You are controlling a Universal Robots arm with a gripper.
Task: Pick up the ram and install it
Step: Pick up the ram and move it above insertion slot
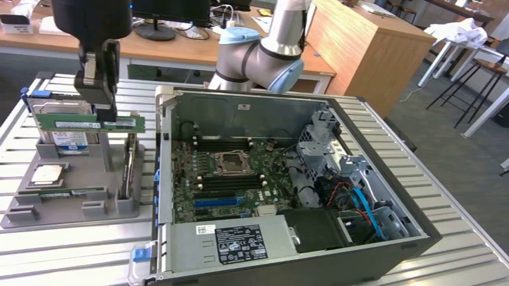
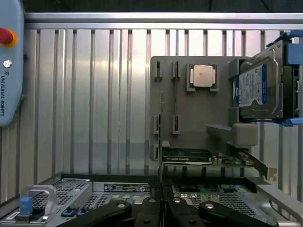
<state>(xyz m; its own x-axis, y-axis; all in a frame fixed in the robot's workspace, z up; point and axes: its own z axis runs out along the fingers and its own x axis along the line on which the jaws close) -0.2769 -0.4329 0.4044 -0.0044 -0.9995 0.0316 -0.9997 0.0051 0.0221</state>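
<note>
My gripper (image 1: 104,118) hangs at the exterior view's left, above the grey parts holder (image 1: 47,211). It is shut on the ram (image 1: 83,123), a long green stick held level and clear of the holder. In the wrist view the ram (image 2: 161,137) appears edge-on as a thin line running out from between the black fingers (image 2: 149,208). A second, similar green stick (image 1: 59,193) rests low in the holder. The open computer case (image 1: 382,179), with its motherboard (image 1: 230,179), stands to the exterior view's right of the gripper.
The holder also carries a silver-and-blue hard drive (image 2: 258,87), a square processor (image 2: 202,75) and an upright expansion card (image 1: 127,164). The case's power supply (image 1: 230,241) lies along its near side. A teach pendant (image 2: 9,61) rests on the slatted metal table (image 2: 94,104).
</note>
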